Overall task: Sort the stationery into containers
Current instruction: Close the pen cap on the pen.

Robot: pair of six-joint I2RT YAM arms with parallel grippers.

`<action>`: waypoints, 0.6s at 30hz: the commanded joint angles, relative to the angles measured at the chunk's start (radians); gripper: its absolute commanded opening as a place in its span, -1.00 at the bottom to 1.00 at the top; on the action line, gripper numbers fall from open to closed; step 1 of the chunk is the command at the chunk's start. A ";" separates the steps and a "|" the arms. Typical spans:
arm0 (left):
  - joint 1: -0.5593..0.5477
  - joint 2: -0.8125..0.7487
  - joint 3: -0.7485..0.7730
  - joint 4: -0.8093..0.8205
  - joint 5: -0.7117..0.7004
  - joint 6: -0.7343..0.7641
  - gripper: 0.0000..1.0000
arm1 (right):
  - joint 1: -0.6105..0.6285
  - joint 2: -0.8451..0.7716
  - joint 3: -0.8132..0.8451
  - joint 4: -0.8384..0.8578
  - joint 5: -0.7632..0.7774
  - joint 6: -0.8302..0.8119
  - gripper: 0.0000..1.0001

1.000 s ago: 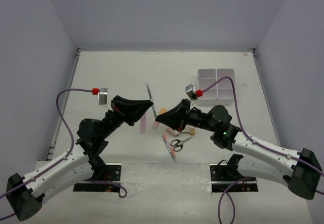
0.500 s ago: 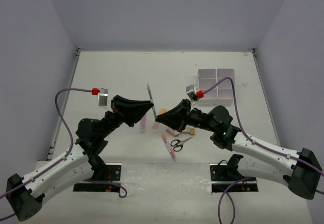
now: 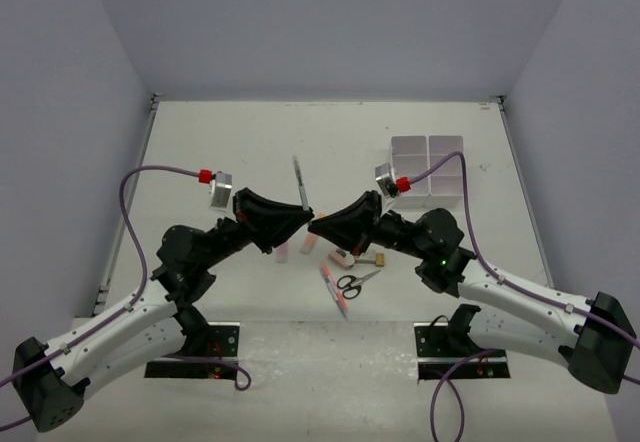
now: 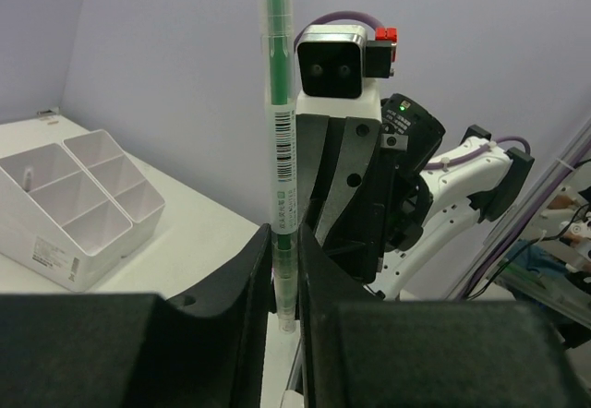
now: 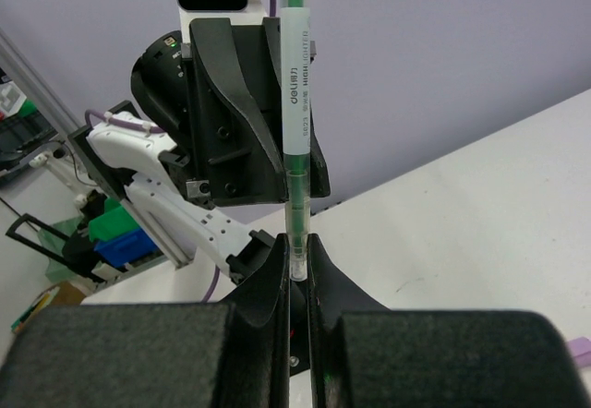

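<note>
the right gripper (image 5: 295, 246) has its jaws pinched tight on the bottom end of the green pen (image 5: 297, 85), which sticks straight out past the fingertips. the left gripper (image 4: 284, 242) flanks the same pen's lower shaft; i cannot tell whether its fingers press it. only the left wrist view shows the pen's barcode, with the white organiser box (image 4: 55, 242) off to one side. only the top view shows the scissors (image 3: 356, 282) and pink-red pen (image 3: 334, 292) on the table (image 3: 220, 142).
</note>
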 commanded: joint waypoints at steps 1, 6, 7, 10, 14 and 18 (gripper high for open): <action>-0.001 0.003 0.037 0.011 0.040 0.023 -0.77 | -0.001 -0.006 0.000 0.041 0.043 -0.010 -1.00; -0.001 0.012 0.034 0.013 0.050 0.016 -1.00 | -0.001 0.000 0.017 0.039 0.030 0.000 -1.00; -0.002 0.014 0.034 0.014 0.052 0.013 -1.00 | -0.001 0.001 0.020 0.038 0.030 0.001 -1.00; -0.001 0.023 0.034 0.019 0.059 0.006 -1.00 | -0.001 -0.003 0.026 0.038 0.034 0.007 -1.00; -0.002 0.030 0.032 0.019 0.067 0.001 -0.98 | -0.001 -0.016 0.032 0.022 0.045 0.007 -1.00; -0.001 0.034 0.039 0.005 0.067 0.002 -0.64 | 0.000 -0.023 0.035 0.002 0.043 0.001 -1.00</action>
